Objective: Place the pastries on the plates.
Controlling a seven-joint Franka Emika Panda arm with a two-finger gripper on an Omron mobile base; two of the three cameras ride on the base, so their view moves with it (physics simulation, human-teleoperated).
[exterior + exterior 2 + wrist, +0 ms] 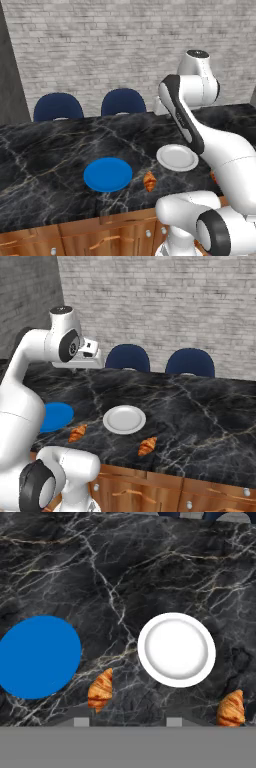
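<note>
Golden croissants (100, 690) (231, 708) are seen near the counter's (125, 572) front edge, one beside the blue plate (39, 657), one right of the white plate (176, 649). A careless descent could knock one off. Fingers (127, 722) are held high above, parted, empty.

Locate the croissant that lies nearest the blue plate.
The small golden-brown croissant lies on the black marble counter near its front edge, between the round bright blue plate and the white rimmed plate, touching neither.
</note>
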